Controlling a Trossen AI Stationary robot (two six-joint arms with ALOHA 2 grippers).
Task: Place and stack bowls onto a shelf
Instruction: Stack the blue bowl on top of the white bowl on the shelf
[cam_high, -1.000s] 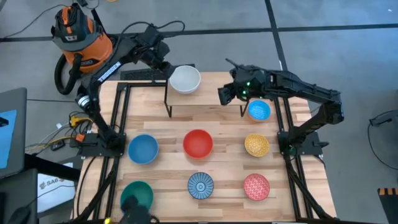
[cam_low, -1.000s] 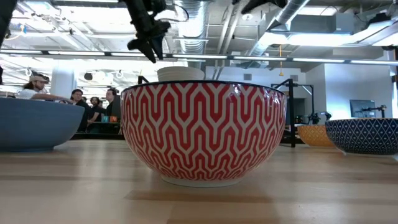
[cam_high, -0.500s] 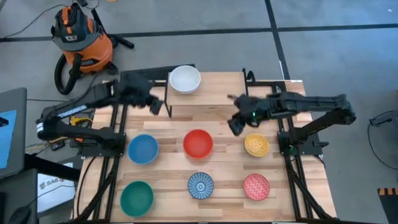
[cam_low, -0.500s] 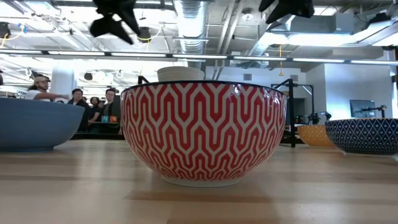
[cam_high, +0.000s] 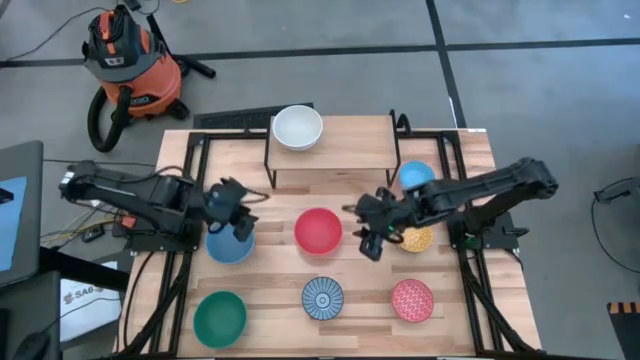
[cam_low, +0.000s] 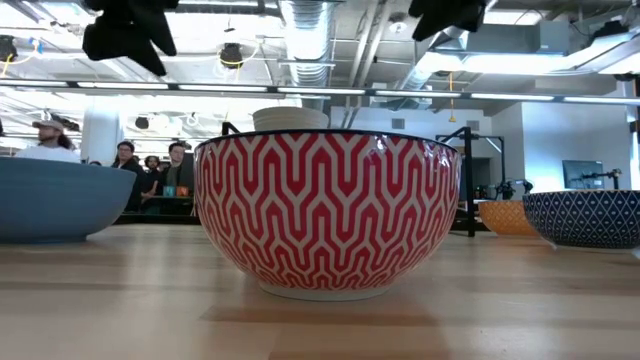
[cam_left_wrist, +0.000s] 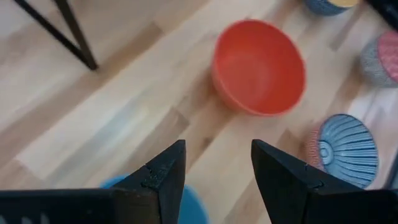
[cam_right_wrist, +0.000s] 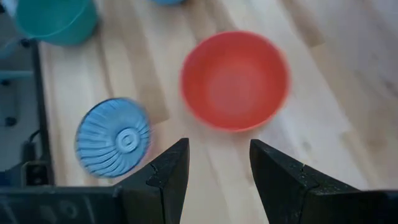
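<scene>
Two grippers hanging over a table of small round bowls, fingers apart, holding nothing.

On the shelf (cam_high: 335, 150) at the far side: one white bowl (cam_high: 297, 128), near its left end. Down on the table: red bowl (cam_high: 318, 230) in the middle, plain and smooth inside; blue bowl (cam_high: 229, 243) to its left; teal green bowl (cam_high: 219, 316) at the near left; blue bowl with lines like wheel spokes (cam_high: 323, 297); pink-red speckled bowl (cam_high: 412, 300); yellow bowl (cam_high: 417, 238), partly hidden; another blue bowl (cam_high: 415, 175) beside the shelf's right leg. Left gripper (cam_high: 237, 206) over the blue bowl's far edge. Right gripper (cam_high: 368, 232) between the red and yellow bowls, well above the wood.
</scene>
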